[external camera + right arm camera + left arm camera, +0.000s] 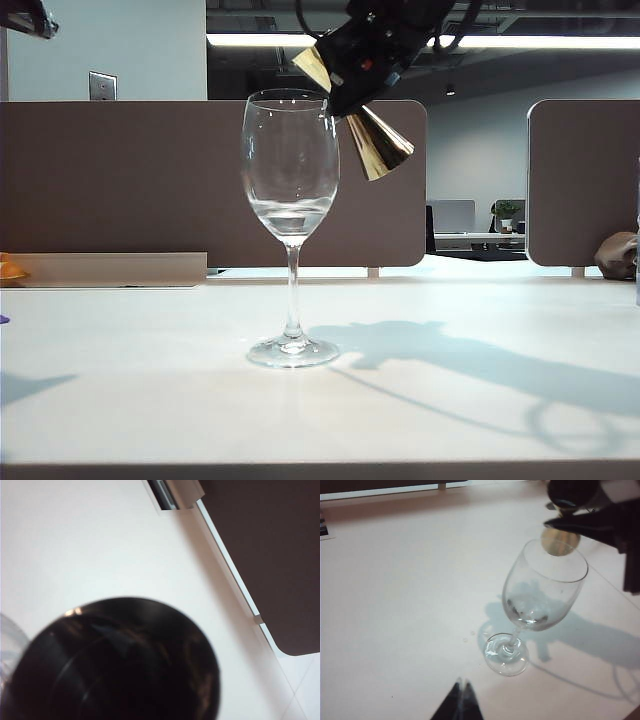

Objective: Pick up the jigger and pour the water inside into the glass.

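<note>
Pour check: jigger tipped at glass rim

Glass (291,225) stands upright on the table (150,400), nearest the exterior camera, a little water (290,213) pooled in its bowl. Right gripper (362,62), clamped on the jigger (377,143) at its waist, holds it tilted just beside the rim, probably so the last drops drain. Left gripper (460,700), fingertips together and empty, sits clear. No legible writing.
</note>
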Controlling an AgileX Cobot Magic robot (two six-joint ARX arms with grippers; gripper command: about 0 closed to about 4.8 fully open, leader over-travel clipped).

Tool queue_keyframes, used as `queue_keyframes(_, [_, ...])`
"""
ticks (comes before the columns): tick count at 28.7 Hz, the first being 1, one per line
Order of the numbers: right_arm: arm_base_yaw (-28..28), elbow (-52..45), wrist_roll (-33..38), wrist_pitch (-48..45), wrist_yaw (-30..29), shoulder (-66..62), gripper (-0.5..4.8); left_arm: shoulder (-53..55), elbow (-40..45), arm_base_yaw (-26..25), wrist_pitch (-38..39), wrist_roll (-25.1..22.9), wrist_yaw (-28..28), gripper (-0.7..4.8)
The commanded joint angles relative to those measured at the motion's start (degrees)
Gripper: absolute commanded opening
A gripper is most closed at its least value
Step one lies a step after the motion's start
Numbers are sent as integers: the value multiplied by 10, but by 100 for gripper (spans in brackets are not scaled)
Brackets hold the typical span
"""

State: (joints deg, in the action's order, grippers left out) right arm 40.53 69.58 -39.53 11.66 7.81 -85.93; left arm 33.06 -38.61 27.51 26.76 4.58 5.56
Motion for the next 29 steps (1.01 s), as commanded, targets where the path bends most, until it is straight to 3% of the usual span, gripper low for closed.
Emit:
queue_keyframes(1, [0,11,-15,1,4,-3,-2,-1,-5,0,-6,0,3,-4])
queue_keyframes(21, [19,11,-62,43,16,6,-2,-1,-5,0,-8,-1,-4,-4])
queue_keyframes(29, [19,11,-99,53,53,6,-2,-1,-5,0,-7,-1,-4,-4])
